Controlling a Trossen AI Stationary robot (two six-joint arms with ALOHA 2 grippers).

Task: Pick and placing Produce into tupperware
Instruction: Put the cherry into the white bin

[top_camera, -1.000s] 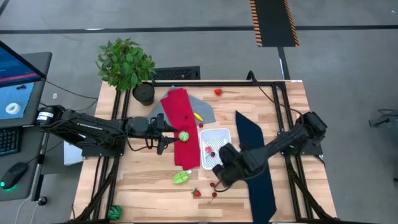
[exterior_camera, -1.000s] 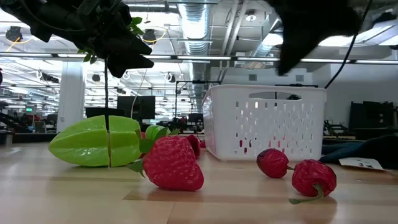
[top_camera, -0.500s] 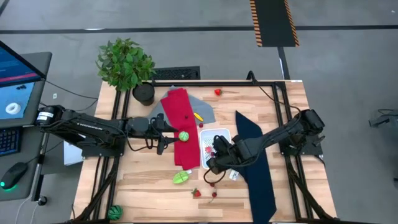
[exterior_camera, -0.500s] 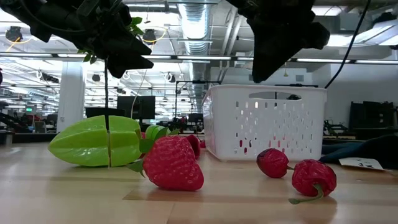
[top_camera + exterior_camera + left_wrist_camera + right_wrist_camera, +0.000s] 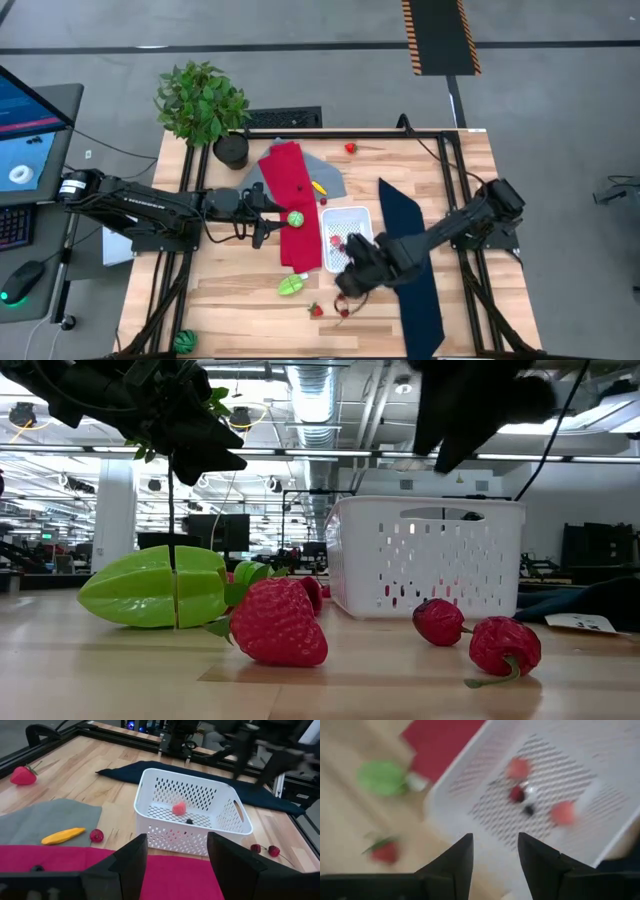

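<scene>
Several fruits left outside the tub

Several pieces wait on the wood by the tub's (image 5: 349, 214) near wall: a strawberry (image 5: 278, 622), two cherries (image 5: 438, 621) and a green starfruit (image 5: 152, 586). As I judge it, the risk is a clipped tub: the right gripper (image 5: 352, 277) hangs over that wall, jaws apart and empty, and a low swing toward the cherries could shove the light tub or roll the round fruit away.

The left gripper (image 5: 262, 215) sits over the red cloth (image 5: 294, 190) beside a small green fruit (image 5: 296, 218); its fingers (image 5: 131, 859) stand apart, holding nothing.

White, perforated and low-walled, the tub stands mid-table between the red cloth and the navy cloth (image 5: 412, 262), with a few red and pink pieces (image 5: 518, 769) on its dotted floor.
</scene>
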